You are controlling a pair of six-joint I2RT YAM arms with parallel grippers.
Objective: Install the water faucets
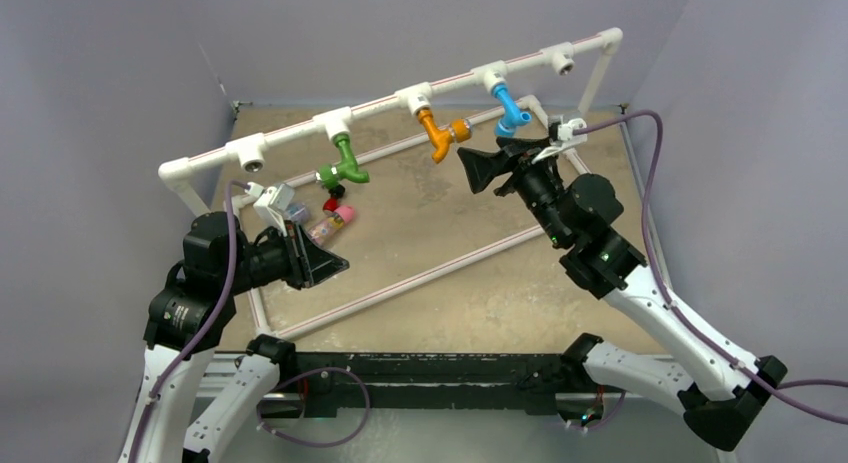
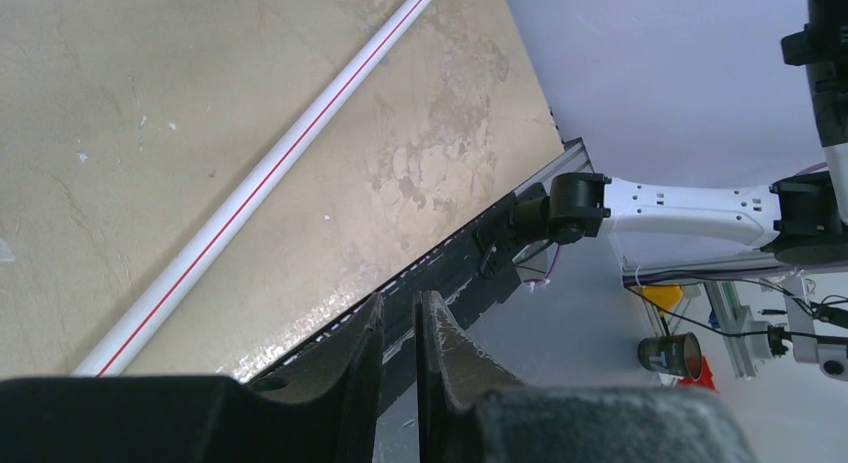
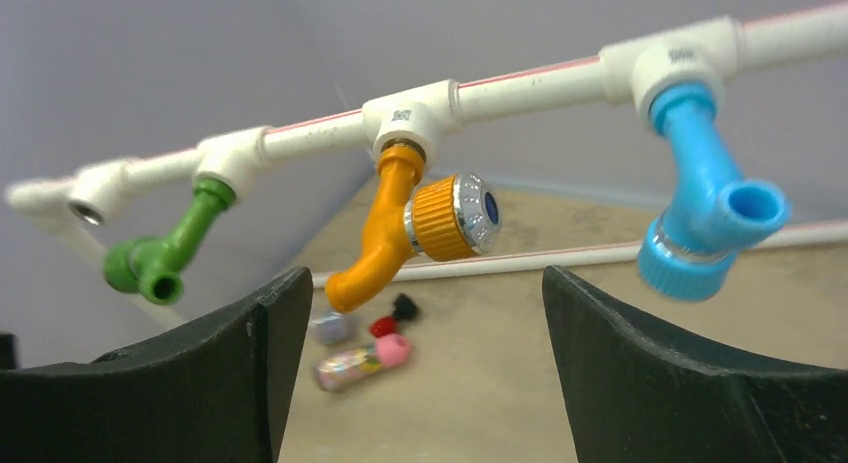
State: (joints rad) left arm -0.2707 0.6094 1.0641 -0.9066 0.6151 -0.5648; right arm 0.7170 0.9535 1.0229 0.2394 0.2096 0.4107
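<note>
**A:** Faucets first: how many are in?

**B:** Three. The green faucet (image 1: pixel 345 163), the orange faucet (image 1: pixel 437 133) and the blue faucet (image 1: pixel 510 111) each hang from a white socket on the top rail (image 1: pixel 385 103), side by side, with their spouts angled downward.

**A:** Any sockets without one?

**B:** Two. The left tee (image 1: pixel 250 158), beside the green one, and the right tee (image 1: pixel 563 60), beyond the blue one, both show bare mouths.

**A:** Are there spares to fill them?

**B:** I can't tell. Some small pieces (image 1: pixel 338 213), pink, red and black, lie on the table (image 1: pixel 450 253) below the green faucet. They are too small to tell whether any of them is a tap.

**A:** And the grippers?

**B:** The right gripper (image 1: pixel 475 171) hovers just in front of the orange and blue faucets. Its jaws are spread wide and hold nothing. From its wrist camera, the orange faucet sits between the fingers (image 3: pixel 250 363) but clear of both. The left gripper (image 1: pixel 330 265) is well above the table, well away from the rail, with its jaws drawn almost together around nothing.

**A:** So where does that leave the job?

**B:** My judgement is that it is mostly done. All three coloured taps look seated. What remains is the two open tees, if there are faucets for them.
</note>
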